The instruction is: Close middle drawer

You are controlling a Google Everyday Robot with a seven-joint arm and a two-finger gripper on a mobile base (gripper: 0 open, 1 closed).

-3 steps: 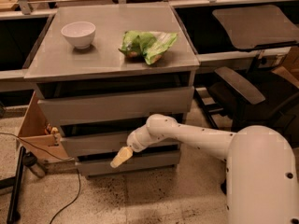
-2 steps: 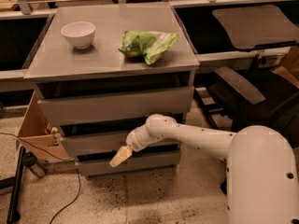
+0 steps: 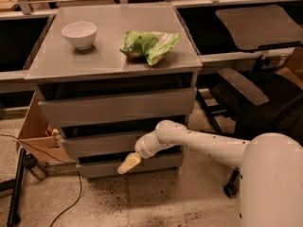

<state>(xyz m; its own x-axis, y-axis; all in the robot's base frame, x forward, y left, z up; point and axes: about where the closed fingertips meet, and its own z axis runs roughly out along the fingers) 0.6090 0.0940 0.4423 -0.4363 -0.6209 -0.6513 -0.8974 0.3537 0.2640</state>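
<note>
The middle drawer [image 3: 97, 144] is a low grey handle-less panel in the grey cabinet, under the taller top drawer front [image 3: 118, 107]. It stands out only slightly from the cabinet. My gripper [image 3: 129, 163], with pale yellow tips, hangs just under the middle drawer's front edge, in front of the bottom drawer [image 3: 156, 163]. My white arm [image 3: 203, 143] reaches to it from the lower right.
A white bowl [image 3: 79, 34] and a green bag [image 3: 149, 45] lie on the cabinet top [image 3: 109, 63]. A cardboard box [image 3: 35, 138] and a cable [image 3: 71, 200] are at the left. A black office chair [image 3: 251, 98] stands at the right.
My gripper and forearm have shifted slightly right and down along the drawer front. The drawers look unchanged.
</note>
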